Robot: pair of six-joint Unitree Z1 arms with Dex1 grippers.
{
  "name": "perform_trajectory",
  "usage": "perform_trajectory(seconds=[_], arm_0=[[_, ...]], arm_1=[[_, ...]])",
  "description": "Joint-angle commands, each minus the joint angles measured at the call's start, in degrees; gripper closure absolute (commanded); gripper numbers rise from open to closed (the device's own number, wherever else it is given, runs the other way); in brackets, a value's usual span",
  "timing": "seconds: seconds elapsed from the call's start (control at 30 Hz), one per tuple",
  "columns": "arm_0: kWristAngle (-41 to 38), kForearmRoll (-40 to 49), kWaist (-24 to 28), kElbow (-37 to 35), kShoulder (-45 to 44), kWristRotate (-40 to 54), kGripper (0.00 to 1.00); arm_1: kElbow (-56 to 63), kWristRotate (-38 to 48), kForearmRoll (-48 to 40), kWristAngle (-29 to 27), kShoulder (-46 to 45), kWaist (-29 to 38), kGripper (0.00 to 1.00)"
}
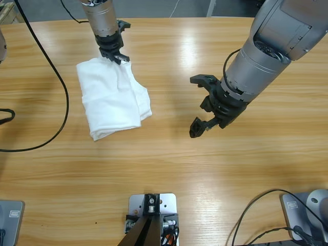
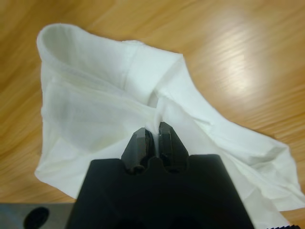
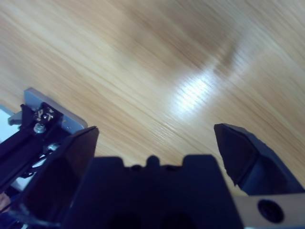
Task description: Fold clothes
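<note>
The clothes are one white T-shirt [image 1: 111,97], folded into a compact bundle on the left half of the wooden table. My left gripper [image 1: 117,58] comes down from the top and is shut on the far edge of the T-shirt [image 2: 114,100]; in the left wrist view a pinch of white cloth sits between its jaws [image 2: 153,135]. My right gripper [image 1: 201,105] hovers over bare wood right of the middle, open and holding nothing. In the right wrist view the right gripper [image 3: 157,143] faces mostly table surface.
A black cable [image 1: 59,84] loops across the table's left side, close to the shirt. Bare wood [image 1: 169,169] lies between the shirt and the right arm and along the front. More cables [image 1: 256,210] lie at the front right corner.
</note>
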Motion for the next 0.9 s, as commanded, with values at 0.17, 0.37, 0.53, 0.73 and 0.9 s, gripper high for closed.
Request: perform_trajectory(seconds=[0.17,0.37,0.53,0.73,0.9], arm_0=[[0.9,7.9,1.3,-15.6,-3.3,1.0,1.000],[2.2,8.1,0.9,-16.1,-5.3,1.3,1.000],[3.3,8.1,4.1,-15.7,-5.3,1.1,1.000],[3.3,8.0,6.4,-15.1,-4.2,1.1,1.000],[3.3,8.0,6.5,-15.1,-3.2,1.0,1.000]], arm_1=[[2.0,-0.2,-1.9,1.6,1.2,0.9,0.018],[2.5,-0.2,-2.5,1.8,2.2,1.5,0.018],[2.9,-0.2,-2.5,2.1,1.9,1.5,0.018],[2.9,-0.1,-2.6,2.3,1.9,1.7,0.018],[2.9,-0.1,-2.7,2.6,2.0,1.7,0.018]])
